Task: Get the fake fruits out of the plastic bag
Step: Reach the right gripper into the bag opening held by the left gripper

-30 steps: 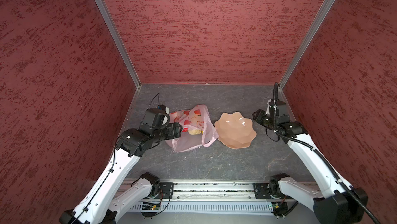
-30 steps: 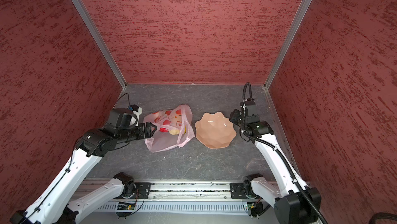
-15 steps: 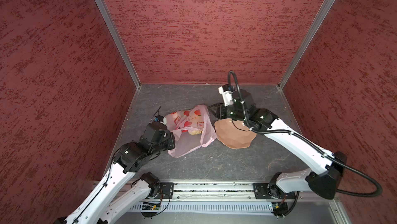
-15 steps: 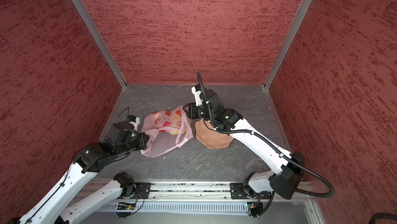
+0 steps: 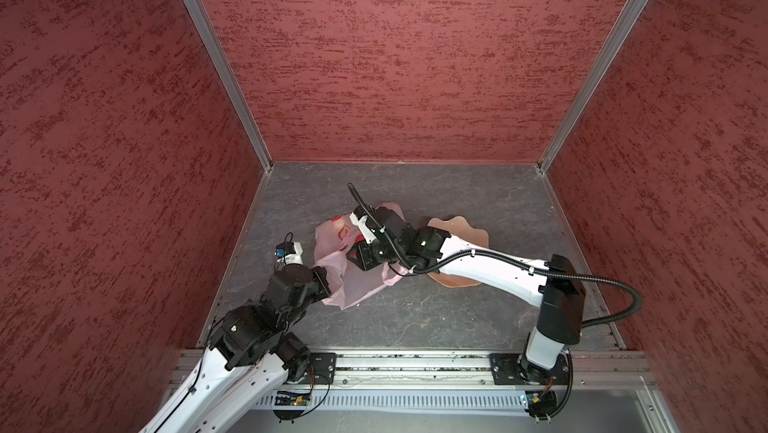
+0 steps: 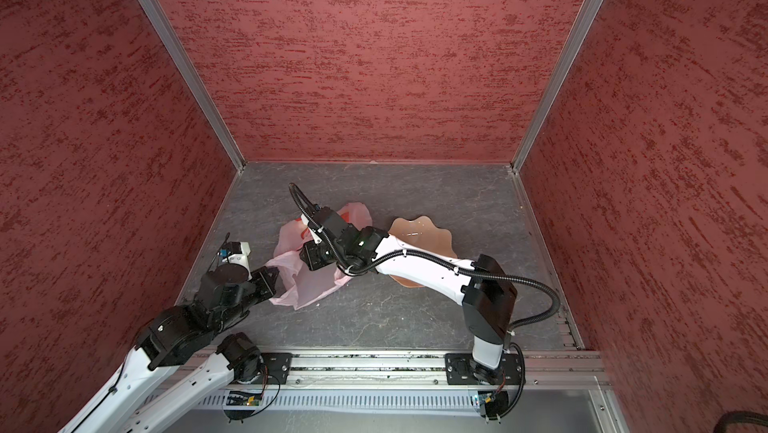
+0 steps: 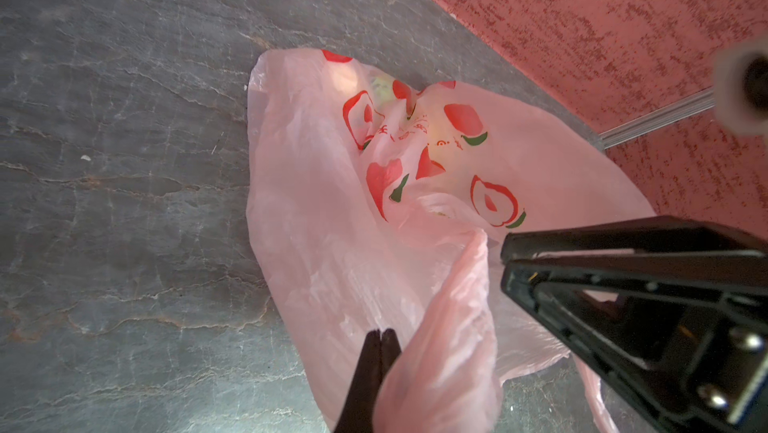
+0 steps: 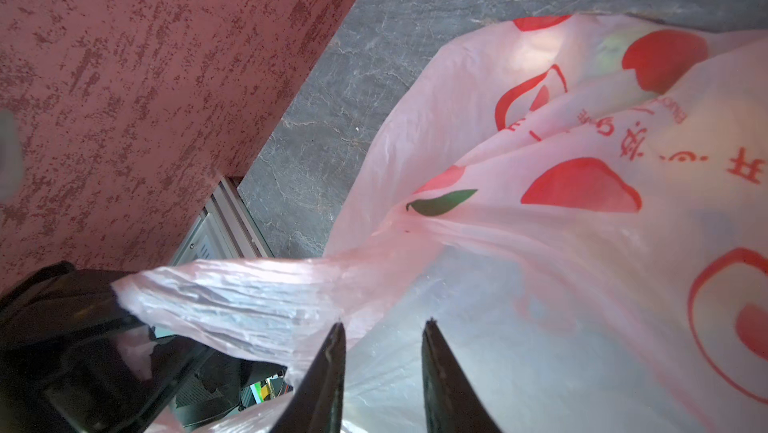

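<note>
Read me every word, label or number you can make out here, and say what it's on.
"开": red print on the pink plastic bag, seen turned round in the right wrist view; a best reading.
Other red characters in that row: too creased and skewed to read.
Small letters beside them: too small to read.
Peach scalloped bowl: no writing visible.

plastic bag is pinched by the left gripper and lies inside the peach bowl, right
Not inside it. The plastic bag lies on the table beside the bowl, as both top views show; the left gripper does pinch it.
</note>
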Robot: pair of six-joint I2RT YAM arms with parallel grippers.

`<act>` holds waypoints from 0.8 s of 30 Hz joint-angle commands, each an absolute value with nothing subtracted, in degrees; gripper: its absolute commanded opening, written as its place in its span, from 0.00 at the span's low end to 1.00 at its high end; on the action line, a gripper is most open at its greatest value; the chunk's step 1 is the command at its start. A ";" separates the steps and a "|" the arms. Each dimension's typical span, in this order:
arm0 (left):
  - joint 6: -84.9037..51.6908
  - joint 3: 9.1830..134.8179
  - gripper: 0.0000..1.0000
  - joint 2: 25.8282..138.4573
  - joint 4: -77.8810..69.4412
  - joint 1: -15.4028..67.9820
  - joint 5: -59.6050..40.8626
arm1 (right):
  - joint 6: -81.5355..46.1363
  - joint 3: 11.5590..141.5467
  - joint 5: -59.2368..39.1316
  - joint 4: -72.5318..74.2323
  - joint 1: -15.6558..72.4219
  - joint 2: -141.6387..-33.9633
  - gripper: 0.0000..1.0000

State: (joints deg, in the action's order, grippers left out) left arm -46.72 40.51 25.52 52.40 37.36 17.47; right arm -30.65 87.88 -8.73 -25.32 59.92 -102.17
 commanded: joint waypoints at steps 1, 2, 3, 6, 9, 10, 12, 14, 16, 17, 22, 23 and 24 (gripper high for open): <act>-46.42 41.44 0.05 25.20 48.78 37.70 20.54 | -30.97 89.09 -7.10 -28.16 60.22 -104.26 0.31; -46.04 41.77 0.05 25.51 48.23 37.66 20.70 | -30.81 89.12 -7.08 -28.50 60.26 -104.68 0.31; -45.84 42.16 0.05 25.85 47.87 37.70 20.81 | -30.60 89.08 -7.03 -28.68 60.34 -105.03 0.31; -45.44 43.15 0.05 26.21 46.93 37.65 21.53 | -29.82 89.49 -6.51 -30.05 60.29 -106.91 0.31; -44.73 43.53 0.05 25.82 46.00 37.66 21.97 | -29.10 90.54 -6.68 -30.92 60.31 -109.28 0.30; -44.40 43.79 0.05 25.84 45.82 37.68 22.06 | -28.77 90.95 -6.54 -31.14 60.31 -110.14 0.30; -44.03 43.86 0.05 25.93 45.62 37.67 21.93 | -28.30 92.07 -5.55 -31.77 60.26 -111.94 0.31; -43.95 43.54 0.05 25.92 45.53 37.71 21.34 | -27.99 93.73 -3.26 -32.70 60.29 -113.92 0.31; -43.98 43.11 0.05 25.66 45.77 37.67 20.58 | -28.09 94.13 -0.52 -32.41 59.98 -115.05 0.32; -43.99 42.96 0.05 25.43 45.97 37.70 20.40 | -28.49 94.09 0.30 -31.74 59.58 -115.35 0.33; -43.99 42.48 0.05 24.27 48.01 37.67 20.36 | -29.44 92.98 2.87 -27.37 57.98 -116.34 0.35; -43.95 42.45 0.05 24.11 48.31 37.70 20.17 | -29.36 92.92 3.02 -26.87 57.63 -116.58 0.35; -44.09 42.45 0.05 24.00 48.59 37.71 20.11 | -28.91 92.92 3.39 -26.49 57.43 -116.68 0.35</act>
State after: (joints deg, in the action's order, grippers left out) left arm -45.12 42.81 24.69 47.09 37.36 20.32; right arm -29.32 92.29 -0.27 -29.61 58.52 -115.63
